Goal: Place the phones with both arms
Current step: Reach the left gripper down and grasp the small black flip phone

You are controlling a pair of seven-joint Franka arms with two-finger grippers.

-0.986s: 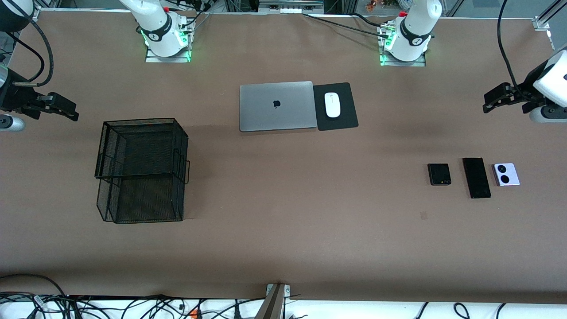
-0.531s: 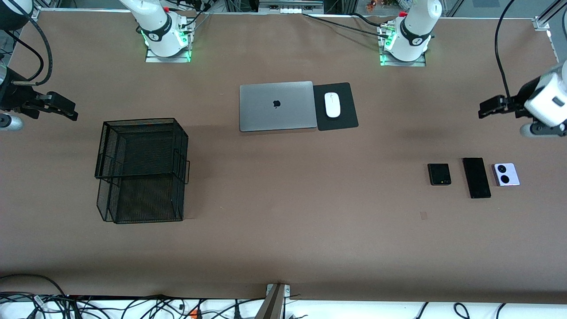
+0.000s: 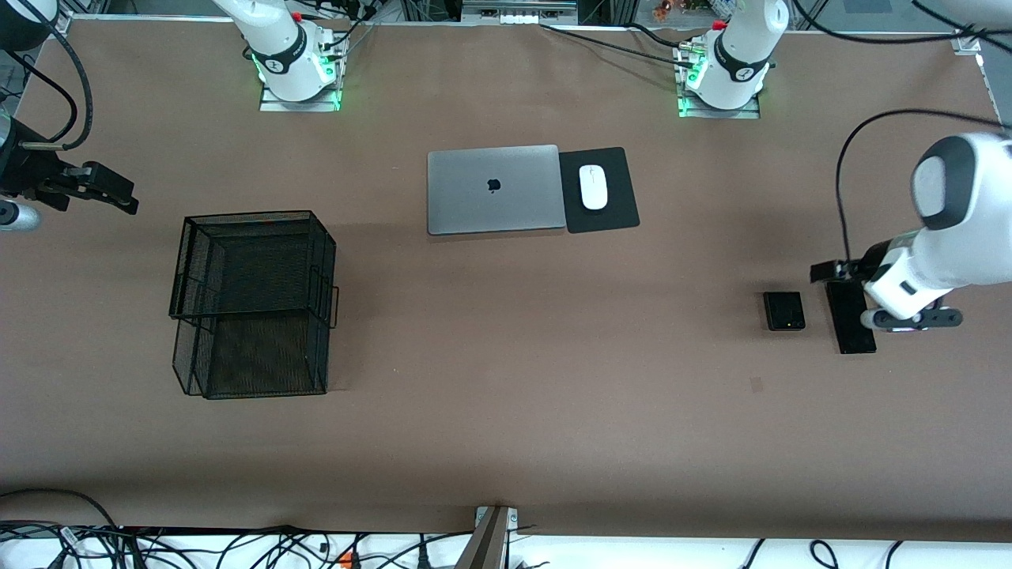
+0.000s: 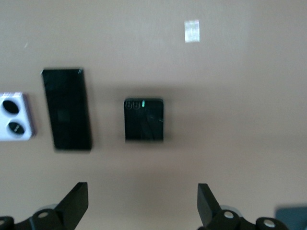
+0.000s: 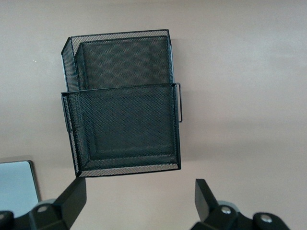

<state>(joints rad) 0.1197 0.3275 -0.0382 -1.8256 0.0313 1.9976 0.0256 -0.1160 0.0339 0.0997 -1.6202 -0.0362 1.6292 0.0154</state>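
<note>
Front view: left gripper [image 3: 830, 271] hangs over the long slim black phone [image 3: 850, 332], its arm covering the lilac-white phone [image 4: 14, 123]. Left wrist view: fingers [image 4: 74, 203] spread wide, nothing between them; small squarish black phone [image 4: 144, 120] lies ahead of the gap, slim phone beside it, lilac-white one next along. Right gripper [image 3: 99, 190] waits at the right arm's end of the table, released and empty, near the black mesh basket [image 3: 253, 304]. Laptop [image 3: 492, 190] and mouse [image 3: 593, 187] sit mid-table, well apart from both grippers.

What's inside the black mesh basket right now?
Nothing visible: the mesh basket shows only bare mesh in both open tiers. All three phones lie on the table.
</note>
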